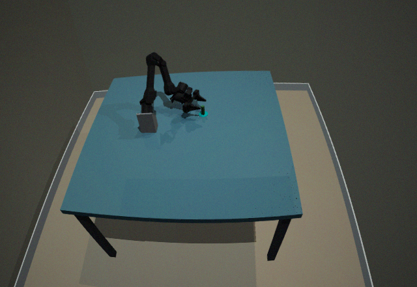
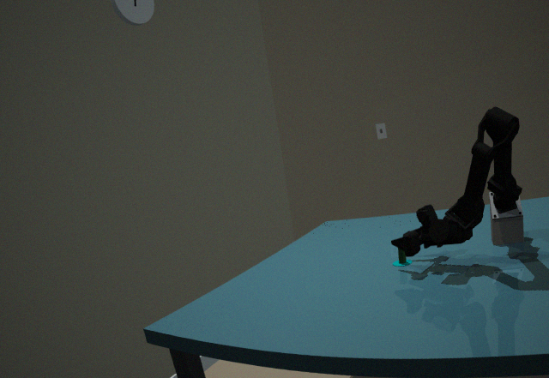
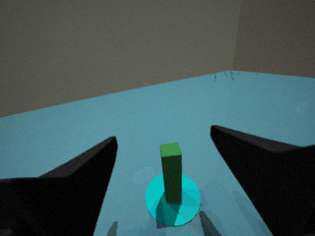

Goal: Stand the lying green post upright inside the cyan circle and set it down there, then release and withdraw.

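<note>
Black gripper point(image 1: 202, 103) point(image 2: 395, 249) point(image 3: 163, 136), fingers spread wide and empty — apparently so it can withdraw — with the green post point(image 1: 202, 110) point(image 2: 401, 256) point(image 3: 172, 177) upright ahead, inside the cyan circle point(image 1: 202, 114) point(image 2: 395, 263) point(image 3: 189, 204).

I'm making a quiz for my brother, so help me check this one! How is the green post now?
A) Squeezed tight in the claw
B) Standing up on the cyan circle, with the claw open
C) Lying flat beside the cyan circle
B: the green post stands upright on the cyan circle, and the claw is open around it, not gripping.
</note>
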